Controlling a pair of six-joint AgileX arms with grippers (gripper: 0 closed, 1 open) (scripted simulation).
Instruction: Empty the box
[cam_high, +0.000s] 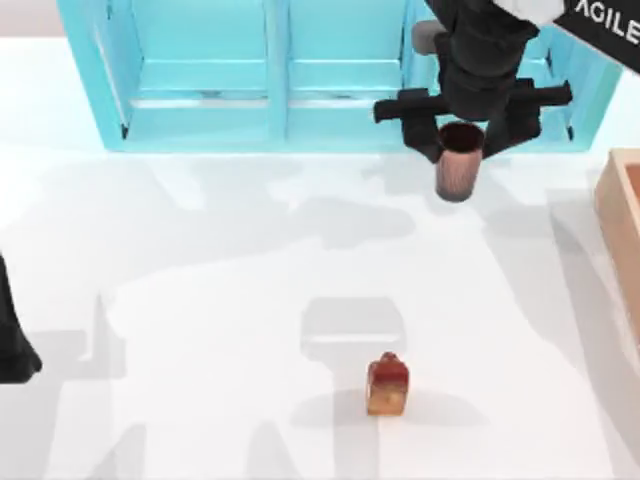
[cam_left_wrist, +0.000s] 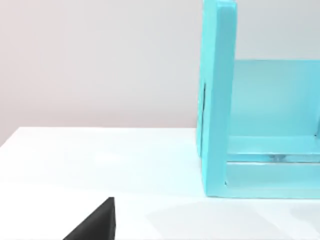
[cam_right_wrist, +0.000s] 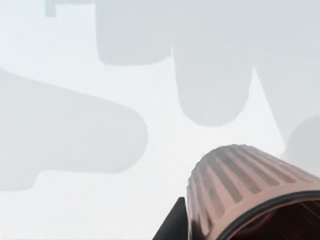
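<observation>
While the right gripper hangs in front of the turquoise shelf unit, its fingers clamp a ribbed brown cup (dark rim). Box, plain tan, sits at the table's right edge. Left arm parked left.

A large turquoise shelf unit stands along the far edge of the white table, its open compartments facing forward and divided by upright panels. In the left wrist view its end panel stands upright on the tabletop, with a compartment beside it. Near the front of the table, somewhat right of the middle, a small brown and red block-shaped item stands alone, well apart from the shelf unit. Soft grey shadows lie across the tabletop around it.
</observation>
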